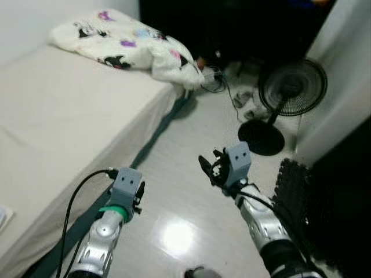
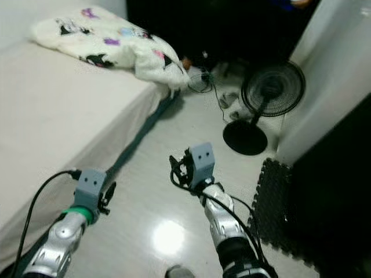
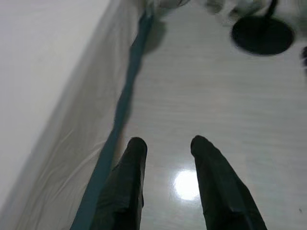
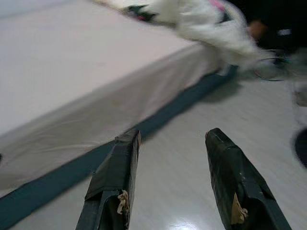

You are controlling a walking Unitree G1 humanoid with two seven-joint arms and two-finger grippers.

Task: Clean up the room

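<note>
Both arms are up over the glossy pale floor (image 1: 191,150). Left gripper (image 3: 165,143) has its 2 black fingers spread, nothing between them, with the bed (image 1: 64,121) and its smooth beige sheet close on its left. Right gripper (image 4: 172,136) is also parted and bare. Far ahead of both, a crumpled white blanket (image 1: 124,43) with coloured prints lies across the bed's end, long axis crosswise. A black round-based fan (image 1: 290,92) stands ahead of the right gripper.
</note>
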